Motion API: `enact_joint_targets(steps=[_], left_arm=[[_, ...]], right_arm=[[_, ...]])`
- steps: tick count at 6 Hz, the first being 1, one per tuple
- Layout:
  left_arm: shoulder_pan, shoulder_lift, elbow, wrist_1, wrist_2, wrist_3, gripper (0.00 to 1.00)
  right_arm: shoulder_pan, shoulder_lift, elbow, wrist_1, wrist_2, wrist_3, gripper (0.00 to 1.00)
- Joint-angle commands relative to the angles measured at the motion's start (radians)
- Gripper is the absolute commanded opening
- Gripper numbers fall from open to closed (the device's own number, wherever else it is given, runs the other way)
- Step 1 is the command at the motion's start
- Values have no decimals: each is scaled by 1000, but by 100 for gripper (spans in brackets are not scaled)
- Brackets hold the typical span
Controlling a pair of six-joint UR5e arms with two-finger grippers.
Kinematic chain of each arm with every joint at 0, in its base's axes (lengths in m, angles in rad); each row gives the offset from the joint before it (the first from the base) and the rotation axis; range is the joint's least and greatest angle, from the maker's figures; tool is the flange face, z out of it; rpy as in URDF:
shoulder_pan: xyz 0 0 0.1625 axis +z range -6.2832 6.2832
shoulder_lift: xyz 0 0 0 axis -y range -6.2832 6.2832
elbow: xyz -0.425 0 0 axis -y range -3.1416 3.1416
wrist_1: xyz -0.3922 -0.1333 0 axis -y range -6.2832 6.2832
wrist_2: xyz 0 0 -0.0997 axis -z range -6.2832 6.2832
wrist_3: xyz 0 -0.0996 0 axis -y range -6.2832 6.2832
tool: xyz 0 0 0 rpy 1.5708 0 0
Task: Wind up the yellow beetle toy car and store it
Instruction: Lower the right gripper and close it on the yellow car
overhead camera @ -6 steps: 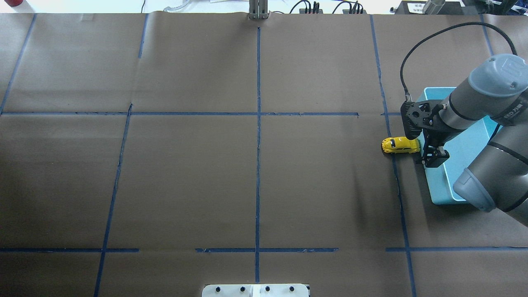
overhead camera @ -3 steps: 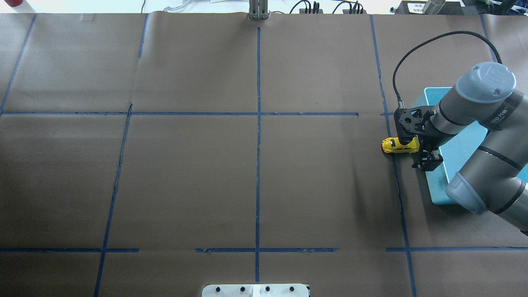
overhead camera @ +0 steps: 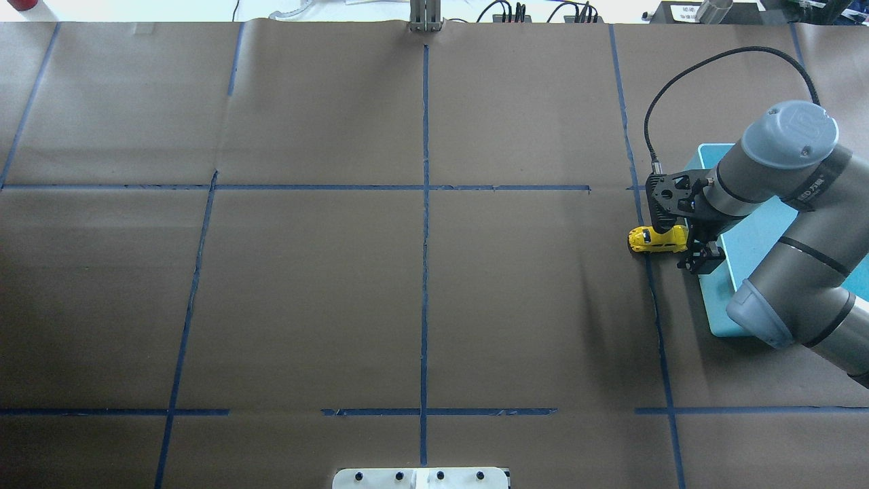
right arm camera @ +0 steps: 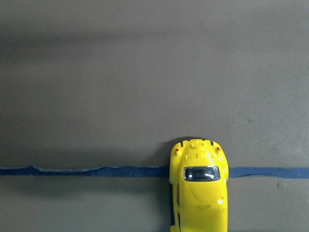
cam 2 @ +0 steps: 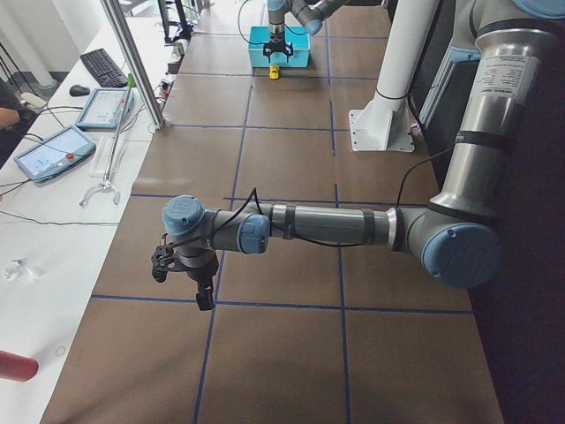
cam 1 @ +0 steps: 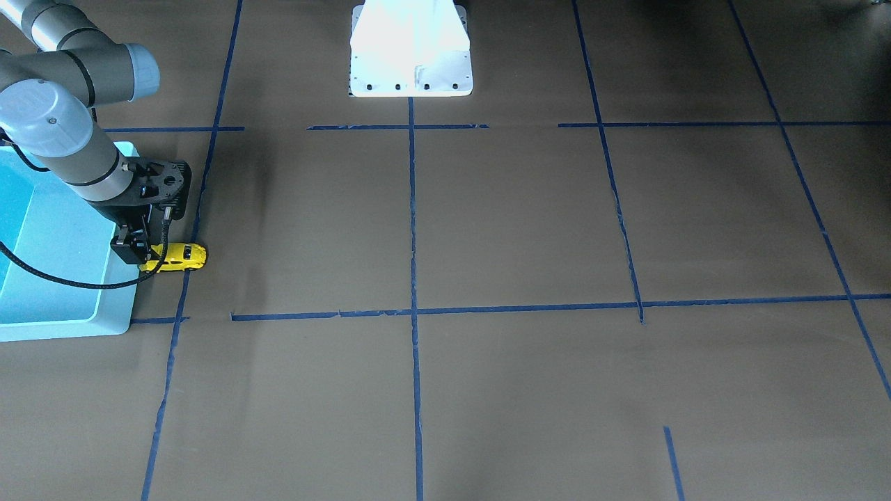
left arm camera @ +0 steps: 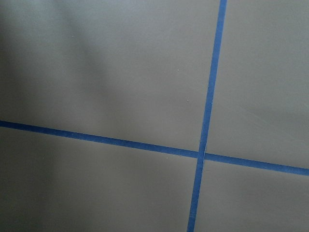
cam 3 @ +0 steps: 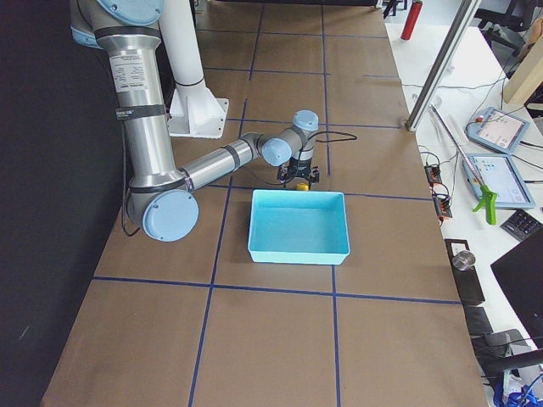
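Right hand [overhead camera: 691, 246] sits low at the car's [overhead camera: 656, 239] near end, perhaps touching it; it stands wide open. Lettering on the arm [overhead camera: 767, 170] is unreadable.

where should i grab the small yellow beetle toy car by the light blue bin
Come straight down and pinch the yellow beetle toy car across its two door sides, mid-body. It sits upright on its wheels, the roof is rounded, and both sides look clear; the light blue bin lies off one end.
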Motion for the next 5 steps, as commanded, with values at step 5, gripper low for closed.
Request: enact_joint_targets(steps=[5], left_arm=[[-15,5,30,-9,-28,4,100]], right_arm=[[-26,49,-76,1,-22,3,100]])
